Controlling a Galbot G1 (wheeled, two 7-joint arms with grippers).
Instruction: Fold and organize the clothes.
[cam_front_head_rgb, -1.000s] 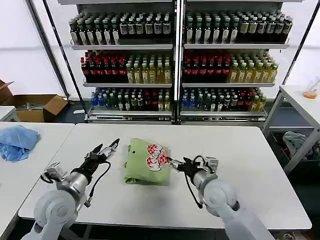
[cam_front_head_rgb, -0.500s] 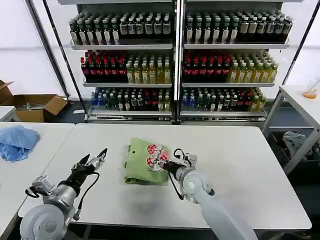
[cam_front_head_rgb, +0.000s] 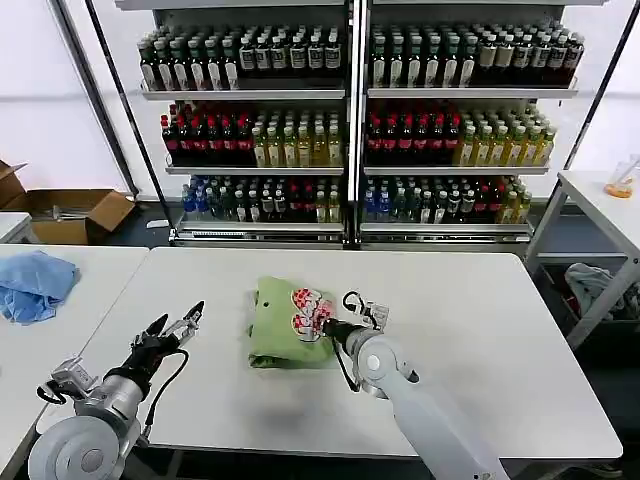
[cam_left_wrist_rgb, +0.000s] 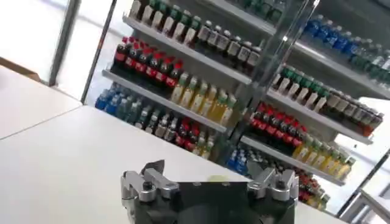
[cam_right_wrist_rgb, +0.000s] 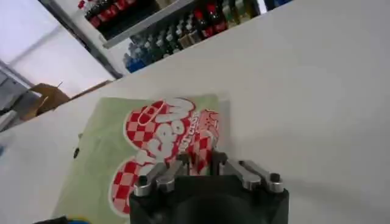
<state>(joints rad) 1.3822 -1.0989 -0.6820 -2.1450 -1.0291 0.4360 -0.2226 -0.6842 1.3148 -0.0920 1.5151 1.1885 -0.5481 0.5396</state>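
White surface (cam_front_head_rgb: 480, 340) w/ folded green shirt (cam_front_head_rgb: 280, 325) at centre. Right tool (cam_front_head_rgb: 328, 328) at shirt's right edge by red-white print, fingers together. Left tool (cam_front_head_rgb: 175, 325) well apart to shirt's left, fingers apart.

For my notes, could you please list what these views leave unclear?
- Right gripper fingertips: head view, too small against the shirt; right wrist view, behind its own body.
- Shirt's near part: right wrist view, behind the gripper body.
- Bottle labels: too small.

Left claw (cam_front_head_rgb: 177, 323): fingers spread apart, arm raised, well left of the shirt (cam_front_head_rgb: 285, 325).
Right claw (cam_front_head_rgb: 328, 328): fingers pressed together at the shirt's right edge.
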